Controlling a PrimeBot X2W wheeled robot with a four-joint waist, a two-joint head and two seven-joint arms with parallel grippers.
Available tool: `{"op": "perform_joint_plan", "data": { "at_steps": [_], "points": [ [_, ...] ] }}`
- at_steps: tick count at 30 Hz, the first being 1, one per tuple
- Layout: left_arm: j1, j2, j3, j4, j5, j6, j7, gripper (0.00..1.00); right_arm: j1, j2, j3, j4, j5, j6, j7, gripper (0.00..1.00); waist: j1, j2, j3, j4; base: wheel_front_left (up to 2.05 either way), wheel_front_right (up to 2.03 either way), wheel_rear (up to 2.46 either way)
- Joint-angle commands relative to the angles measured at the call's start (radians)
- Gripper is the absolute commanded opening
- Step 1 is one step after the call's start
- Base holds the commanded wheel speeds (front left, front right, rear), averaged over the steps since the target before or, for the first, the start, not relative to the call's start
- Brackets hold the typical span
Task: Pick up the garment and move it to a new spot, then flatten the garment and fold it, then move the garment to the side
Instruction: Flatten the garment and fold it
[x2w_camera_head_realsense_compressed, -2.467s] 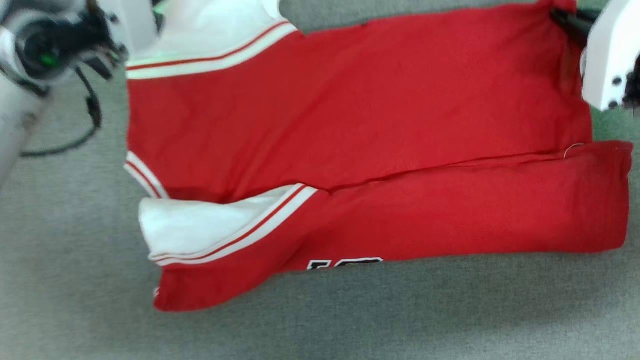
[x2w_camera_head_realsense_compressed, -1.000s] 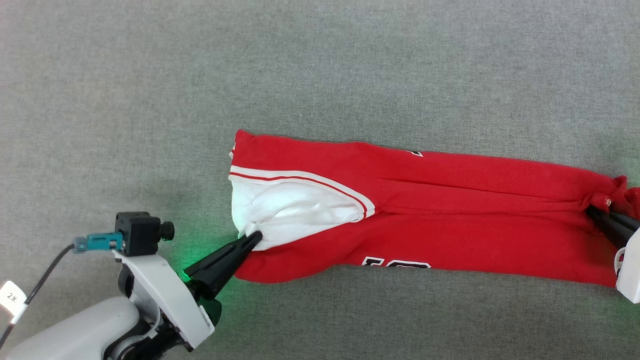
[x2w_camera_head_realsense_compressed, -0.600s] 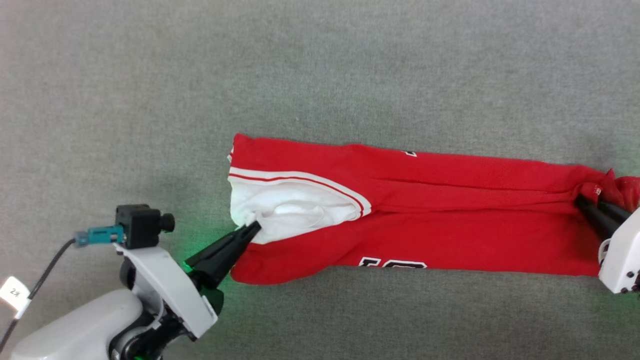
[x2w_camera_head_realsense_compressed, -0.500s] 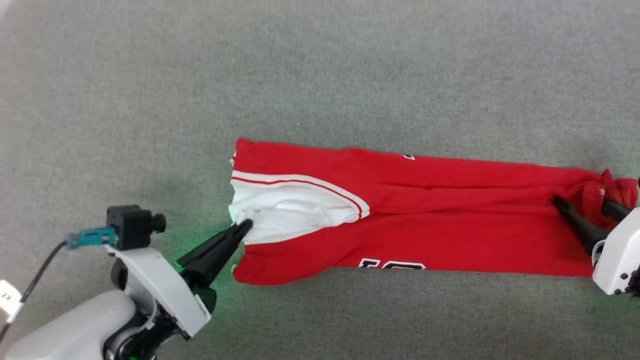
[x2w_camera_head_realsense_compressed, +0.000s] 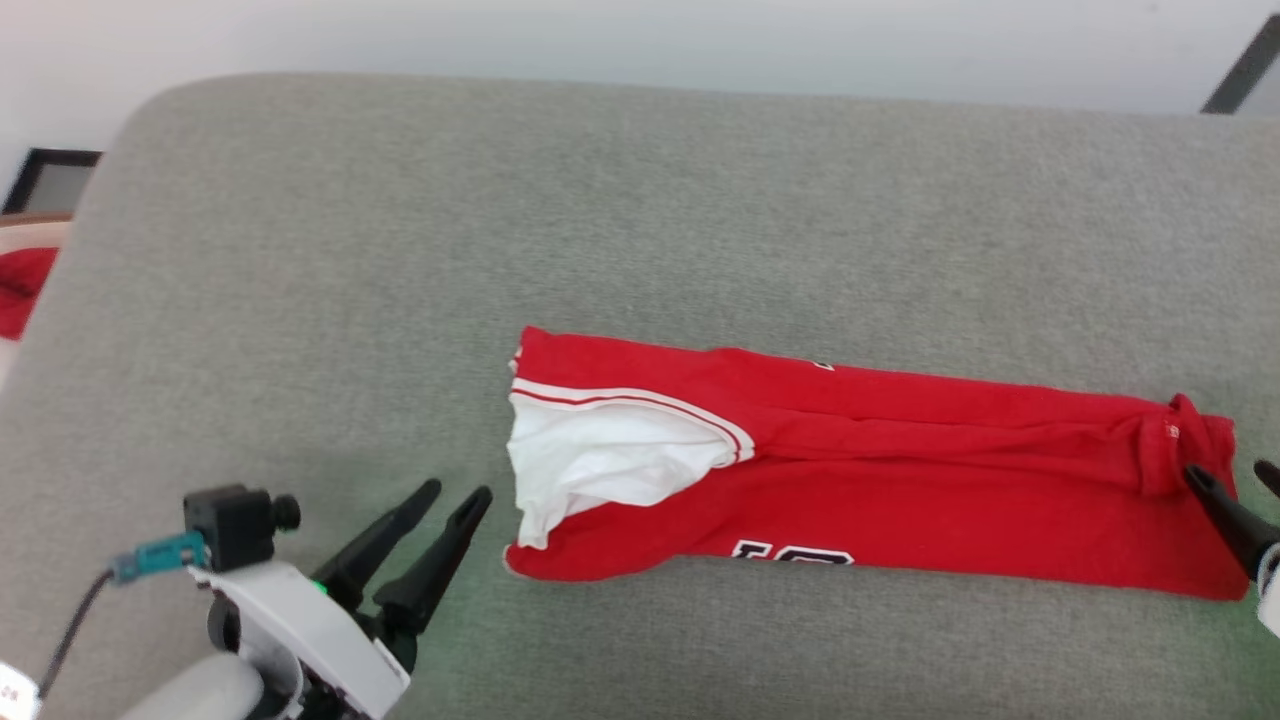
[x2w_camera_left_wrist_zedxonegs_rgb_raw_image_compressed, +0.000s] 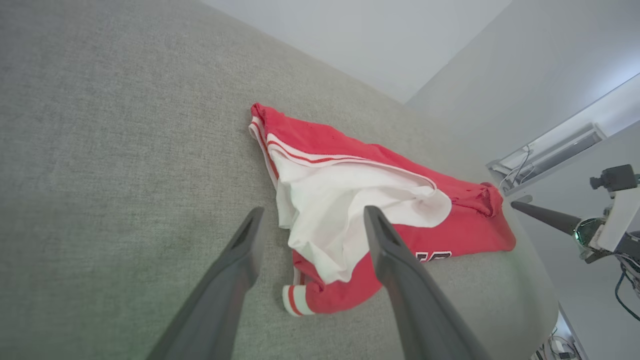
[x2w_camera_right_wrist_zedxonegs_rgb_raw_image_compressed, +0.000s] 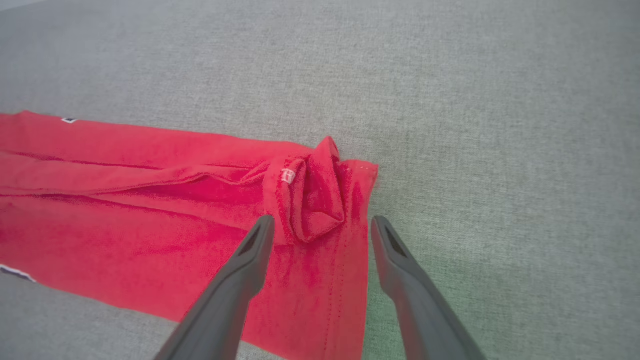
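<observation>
The garment (x2w_camera_head_realsense_compressed: 880, 490) lies as a long folded band on the grey cushion (x2w_camera_head_realsense_compressed: 640, 200), its long axis running left to right. The left gripper (x2w_camera_head_realsense_compressed: 458, 489), jaws spread and empty, sits just beside the white-sleeve end. The right gripper (x2w_camera_head_realsense_compressed: 1228, 468), equally spread, hangs over the bunched hem end. Each of the 2 arms is nearest 1 end.

garment (x2w_camera_head_realsense_compressed: 880, 490) lies as a long strip on the table (x2w_camera_head_realsense_compressed: 400, 250), running left to right, mostly right of centre. its sleeve end points left, its bunched hem end right. left tool (x2w_camera_head_realsense_compressed: 456, 490) sits just left of the sleeve end, apart from it. right tool (x2w_camera_head_realsense_compressed: 1228, 468) is at the hem end, fingers astride the bunched fold. wall (x2w_camera_head_realsense_compressed: 600, 40) behind the table.
</observation>
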Motion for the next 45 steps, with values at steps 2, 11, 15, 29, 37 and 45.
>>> {"op": "perform_joint_plan", "data": {
  "at_steps": [2,11,15,29,37,45],
  "points": [
    [0.065,-0.035,0.058,0.019,0.04,0.001,-0.001,1.0,0.034,-0.003,-0.026,0.016,0.009,-0.001,0.016,1.0,0.0,0.0,-0.031,0.041,0.0,0.0,0.0],
    [0.183,-0.143,0.279,0.085,0.248,0.021,-0.001,1.0,0.071,-0.01,-0.101,0.05,0.014,-0.001,0.076,1.0,0.0,0.0,-0.043,0.094,0.0,0.0,0.0],
    [0.2,-0.187,0.378,0.097,0.397,0.041,-0.001,1.0,0.058,-0.003,-0.128,0.062,0.012,-0.001,0.097,1.0,0.0,0.0,-0.043,0.1,0.0,0.0,0.0],
    [0.261,-0.374,0.677,0.068,0.803,0.023,-0.001,1.0,-0.009,0.045,-0.199,0.073,-0.014,-0.001,0.256,1.0,0.0,0.0,-0.009,0.087,0.0,0.0,0.0],
    [0.218,-0.463,0.711,0.122,0.863,0.001,-0.001,1.0,-0.113,0.126,-0.196,0.153,-0.074,-0.001,0.345,1.0,0.0,0.0,0.051,0.118,0.0,0.0,0.0],
    [0.204,-0.474,0.697,0.126,0.869,0.0,-0.001,1.0,-0.107,0.167,-0.144,0.189,-0.119,0.002,0.429,1.0,0.0,0.0,0.059,0.136,0.0,0.0,0.0]
  ]
}}
